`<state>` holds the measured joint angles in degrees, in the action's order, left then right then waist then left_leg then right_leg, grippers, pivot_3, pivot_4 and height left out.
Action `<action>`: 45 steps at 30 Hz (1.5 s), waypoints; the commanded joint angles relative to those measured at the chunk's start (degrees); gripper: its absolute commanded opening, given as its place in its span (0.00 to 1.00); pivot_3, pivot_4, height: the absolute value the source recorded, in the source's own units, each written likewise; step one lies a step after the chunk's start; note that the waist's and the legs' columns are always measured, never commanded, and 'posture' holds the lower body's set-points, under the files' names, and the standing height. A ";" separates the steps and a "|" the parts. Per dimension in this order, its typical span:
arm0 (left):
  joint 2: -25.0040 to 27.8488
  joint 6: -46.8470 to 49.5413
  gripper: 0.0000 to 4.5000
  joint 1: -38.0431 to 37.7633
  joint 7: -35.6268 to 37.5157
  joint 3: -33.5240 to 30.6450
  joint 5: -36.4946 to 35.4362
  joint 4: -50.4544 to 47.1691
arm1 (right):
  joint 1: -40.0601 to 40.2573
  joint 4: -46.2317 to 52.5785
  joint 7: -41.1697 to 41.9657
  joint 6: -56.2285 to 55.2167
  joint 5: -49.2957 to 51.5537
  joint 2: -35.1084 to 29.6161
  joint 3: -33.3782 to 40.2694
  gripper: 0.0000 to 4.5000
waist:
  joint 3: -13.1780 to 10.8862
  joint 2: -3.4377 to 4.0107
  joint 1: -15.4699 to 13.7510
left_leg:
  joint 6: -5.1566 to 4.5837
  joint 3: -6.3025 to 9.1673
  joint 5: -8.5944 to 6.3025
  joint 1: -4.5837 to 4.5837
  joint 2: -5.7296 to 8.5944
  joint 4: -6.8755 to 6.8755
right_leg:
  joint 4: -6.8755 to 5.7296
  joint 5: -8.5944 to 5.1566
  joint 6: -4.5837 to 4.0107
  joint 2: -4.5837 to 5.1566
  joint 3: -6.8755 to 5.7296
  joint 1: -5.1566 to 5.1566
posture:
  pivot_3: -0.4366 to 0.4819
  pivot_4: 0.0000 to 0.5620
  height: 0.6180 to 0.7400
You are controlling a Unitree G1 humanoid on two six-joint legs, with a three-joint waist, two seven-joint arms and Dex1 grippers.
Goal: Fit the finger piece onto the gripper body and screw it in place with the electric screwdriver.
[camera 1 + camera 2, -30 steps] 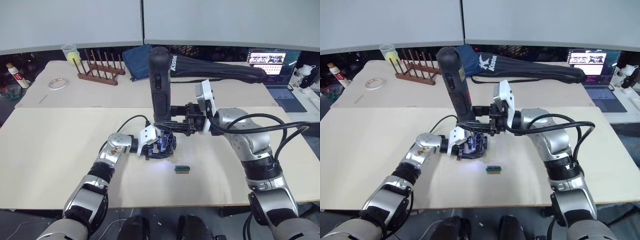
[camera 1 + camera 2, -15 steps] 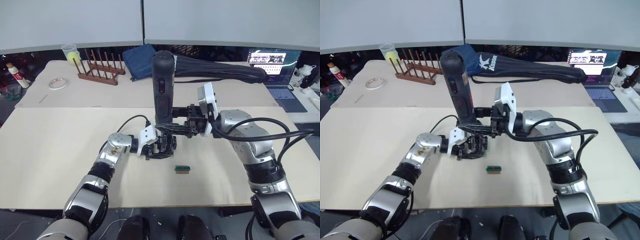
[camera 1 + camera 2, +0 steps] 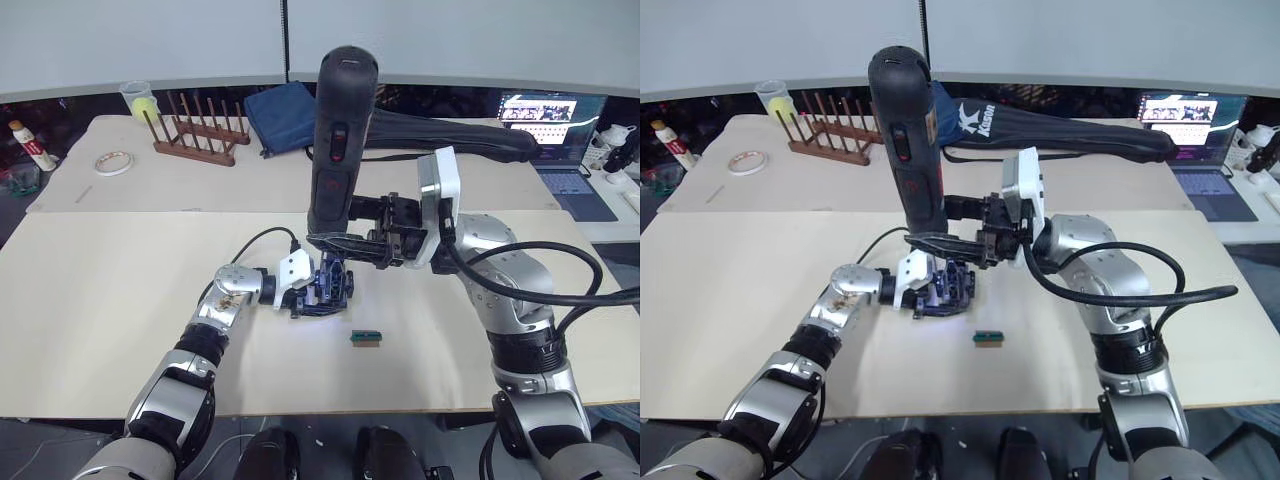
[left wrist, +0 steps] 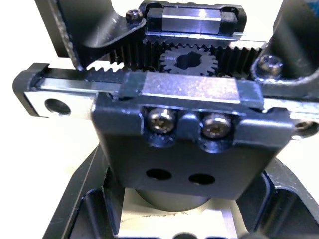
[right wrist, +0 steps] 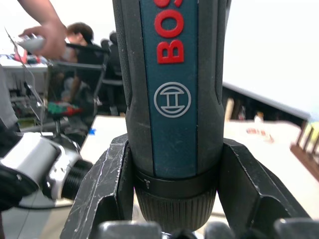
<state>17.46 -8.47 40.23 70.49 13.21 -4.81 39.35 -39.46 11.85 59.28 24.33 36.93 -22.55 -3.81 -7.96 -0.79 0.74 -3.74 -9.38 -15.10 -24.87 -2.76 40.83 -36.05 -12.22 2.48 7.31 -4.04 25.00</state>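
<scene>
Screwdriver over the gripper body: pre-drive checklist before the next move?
1. Right gripper clamped on the electric screwdriver: ok.
2. Screwdriver upright above the gripper body: ok.
3. Left gripper steadying the gripper body on the table: ok.
4. Two screws present in the block facing the left wrist camera: ok.
5. Bit seated in a screw head: cannot tell, tip hidden.
6. Small green block lying apart from the work: ok.

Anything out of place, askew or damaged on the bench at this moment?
Nothing stands out. The right gripper holds the electric screwdriver upright over the gripper body, which the left gripper steadies on the table. A small green block lies loose nearby, apart from both.
</scene>
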 commanded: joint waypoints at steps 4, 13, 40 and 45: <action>0.69 0.52 0.52 0.84 -0.16 -0.48 0.57 0.88 | -2.98 2.18 -1.17 1.67 3.77 -0.22 3.32 0.43 | 0.00 0.00 0.00 | 0.01 0.00 0.00 0.00 0.00 -0.01 | 0.00 0.00 0.00 0.00 0.00 0.01 | 0.48 0.27 1.00; 6.03 4.62 1.00 -1.33 3.36 -2.03 -1.60 -6.08 | -3.84 7.39 -2.66 12.72 15.83 -2.30 6.46 0.43 | -0.03 -0.02 0.09 | 0.04 0.00 0.03 -0.04 -0.04 -0.05 | 0.01 0.00 -0.02 -0.02 0.00 0.07 | 0.48 0.27 1.00; 14.98 22.98 1.00 -15.34 7.79 1.81 -12.69 -44.74 | 26.77 17.11 -5.10 -0.84 2.72 -8.11 7.57 0.43 | -0.05 -0.05 -0.79 | 0.11 0.08 0.09 -0.05 0.02 0.02 | 0.00 -0.01 0.01 -0.09 0.07 0.02 | 0.48 0.27 1.00; 14.80 22.65 1.00 -14.99 7.49 1.94 -12.56 -44.10 | 27.99 17.31 -5.77 -1.61 2.12 -7.73 7.14 0.43 | -0.05 -0.05 -0.83 | 0.10 0.08 0.09 -0.05 0.02 0.02 | 0.00 -0.01 0.01 -0.09 0.08 0.01 | 0.48 0.27 1.00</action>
<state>32.51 14.92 24.35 78.16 15.01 -16.89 -4.01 -10.84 27.28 53.63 25.34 38.41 -30.64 1.84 -8.01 -0.84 -0.10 -3.63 -9.31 -15.01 -24.92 -2.74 40.85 -36.05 -12.23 2.49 7.22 -3.96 25.02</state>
